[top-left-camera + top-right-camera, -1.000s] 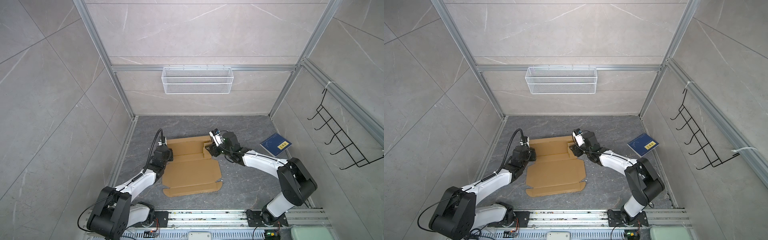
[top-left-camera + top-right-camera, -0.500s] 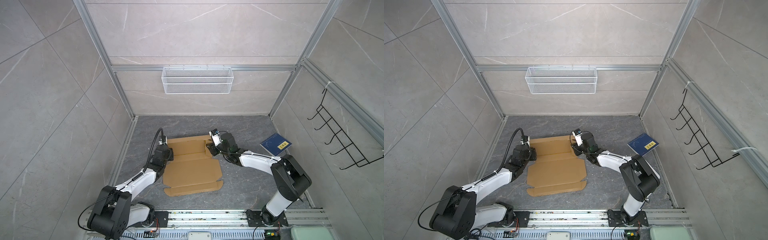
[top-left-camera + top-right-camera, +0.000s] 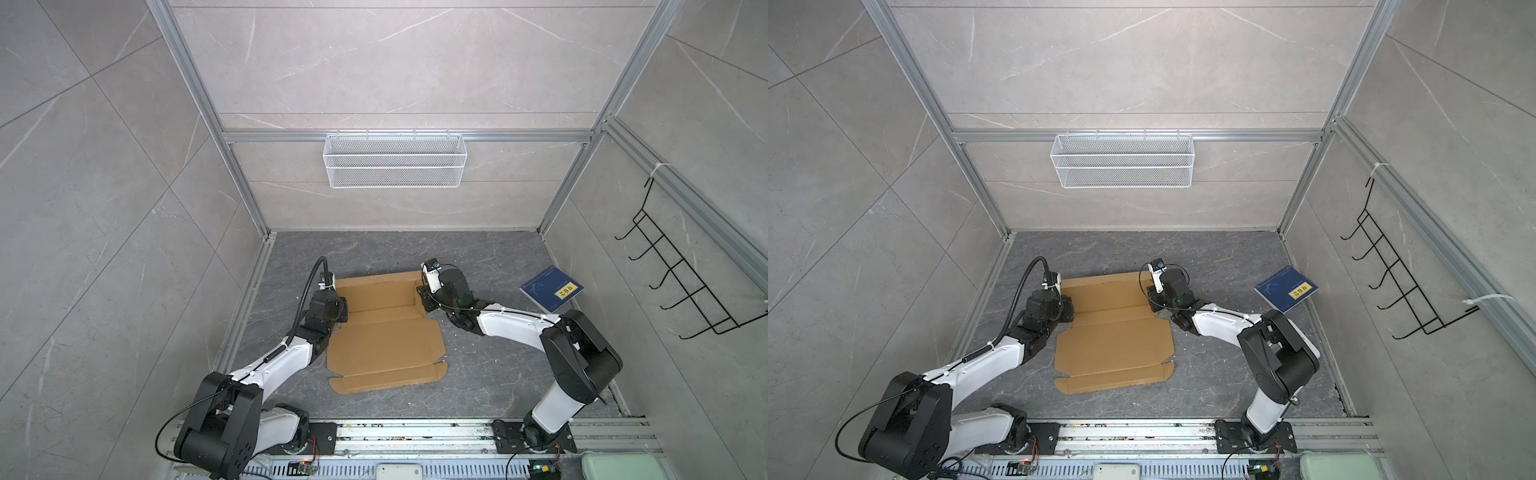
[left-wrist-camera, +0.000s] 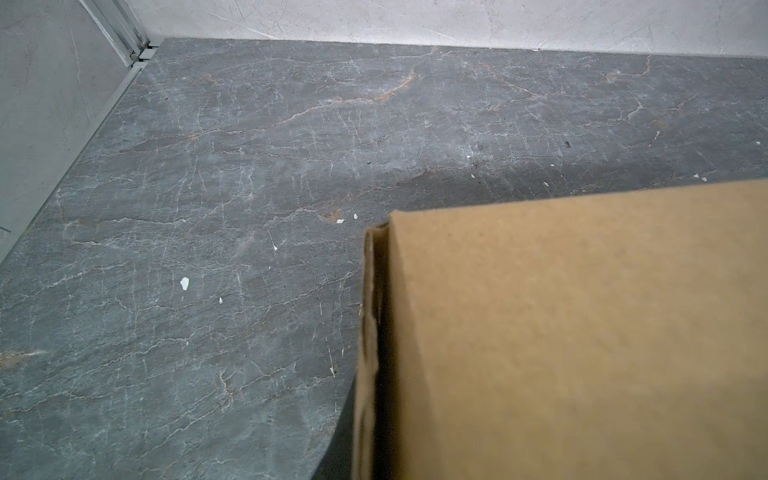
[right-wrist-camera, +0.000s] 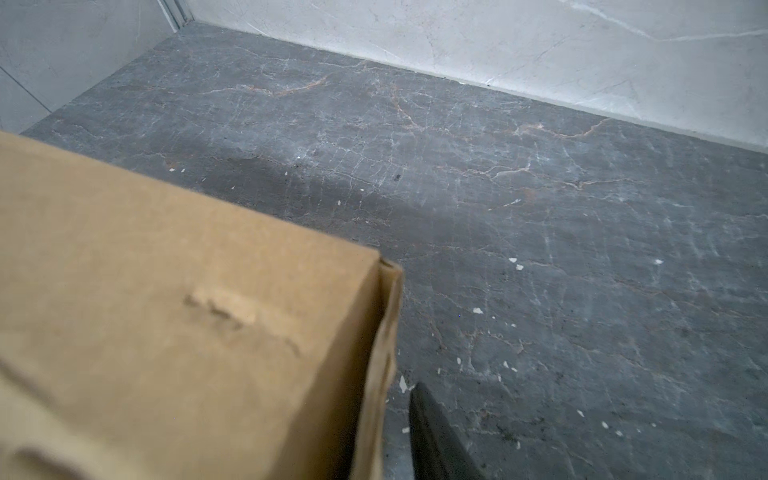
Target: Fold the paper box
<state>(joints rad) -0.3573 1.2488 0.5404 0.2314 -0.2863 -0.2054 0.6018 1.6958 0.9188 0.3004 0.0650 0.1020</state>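
- Brown cardboard, the paper box point(image 3: 384, 345), lies in the middle of the dark stone floor point(image 3: 478, 382). Its big near panel and near flap are flat, and its far section looks bent up along a crease.
- Both wrist views show that far section close up, with a doubled edge at each corner point(image 4: 561, 332) point(image 5: 166, 311) and a shadow on the floor beyond it.
- The left claw point(image 3: 337, 311) sits at the far section's left edge, closed down tight. Its fingers are hidden, but from its place it appears to be pinching that edge.
- The right claw point(image 3: 420, 296) sits at the right edge, partly open. One dark finger point(image 5: 432, 436) shows just outside the cardboard with a sliver of floor between, and the other is hidden behind the sheet, so I judge nothing is gripped on this side.
- Step in hand, as I read it: taking hold of both ends of the far section so it can be folded up. The box is far from done.
- Next, the right claw needs to close on its edge. Then both arms should lift and swing together along the crease, so the sheet does not twist or slip.
- A dark blue book point(image 3: 550, 289) lies well apart on the right, and a wire basket point(image 3: 395, 160) hangs on the far wall.
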